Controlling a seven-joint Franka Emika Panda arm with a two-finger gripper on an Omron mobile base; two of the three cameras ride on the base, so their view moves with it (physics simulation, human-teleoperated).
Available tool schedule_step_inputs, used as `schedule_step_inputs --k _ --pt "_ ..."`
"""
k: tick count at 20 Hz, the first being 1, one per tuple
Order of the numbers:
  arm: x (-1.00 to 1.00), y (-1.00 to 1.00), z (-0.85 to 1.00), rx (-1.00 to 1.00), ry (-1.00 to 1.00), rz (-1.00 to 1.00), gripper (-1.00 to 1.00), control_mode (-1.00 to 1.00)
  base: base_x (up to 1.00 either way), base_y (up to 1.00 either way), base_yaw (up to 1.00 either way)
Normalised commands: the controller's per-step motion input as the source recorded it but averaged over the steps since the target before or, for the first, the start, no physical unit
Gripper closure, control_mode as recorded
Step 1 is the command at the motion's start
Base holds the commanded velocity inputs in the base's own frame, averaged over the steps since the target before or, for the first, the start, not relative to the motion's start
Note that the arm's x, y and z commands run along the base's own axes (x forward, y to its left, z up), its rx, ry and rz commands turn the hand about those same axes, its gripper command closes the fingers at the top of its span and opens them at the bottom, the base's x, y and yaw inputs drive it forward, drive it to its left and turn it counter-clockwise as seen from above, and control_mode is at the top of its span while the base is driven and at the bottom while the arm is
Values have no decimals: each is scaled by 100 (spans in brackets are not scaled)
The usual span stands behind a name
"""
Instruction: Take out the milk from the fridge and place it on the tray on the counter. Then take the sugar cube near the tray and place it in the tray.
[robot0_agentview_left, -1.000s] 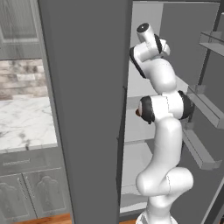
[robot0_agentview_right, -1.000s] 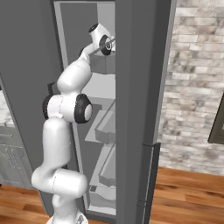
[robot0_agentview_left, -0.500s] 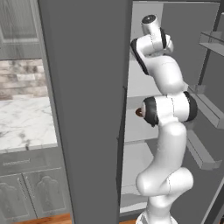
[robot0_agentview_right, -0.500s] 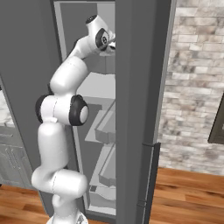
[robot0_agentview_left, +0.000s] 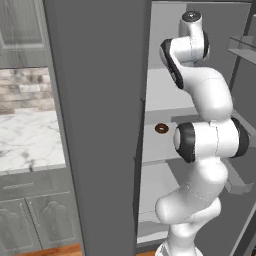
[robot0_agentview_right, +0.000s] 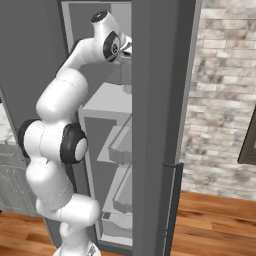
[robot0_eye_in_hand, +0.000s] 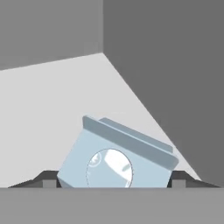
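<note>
Gripper holding the milk and drawing it back out of the fridge

In the hand view the milk (robot0_eye_in_hand: 116, 155) sits low in the centre, its pale blue gabled top tilted toward the camera, held between the fingers above a pale shelf. The gripper (robot0_eye_in_hand: 114, 180) has its jaws spread wide, one dark fingertip peeking out on each side of the carton, holding it. In the left base view the arm goes up into the fridge at upper right, and a doughnut (robot0_agentview_left: 161, 128) lies on a middle shelf. The counter (robot0_agentview_left: 27, 142) is at mid left.
</note>
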Motion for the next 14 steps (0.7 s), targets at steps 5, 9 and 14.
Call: schedule_step_inputs --k 5,9,14 --pt "-100 18 0 0 -17 19 100 -100 0 0 0" --pt "-100 61 0 0 -3 20 100 -100 0 0 0" --pt "-98 49 14 -8 5 26 100 -100 0 0 0"
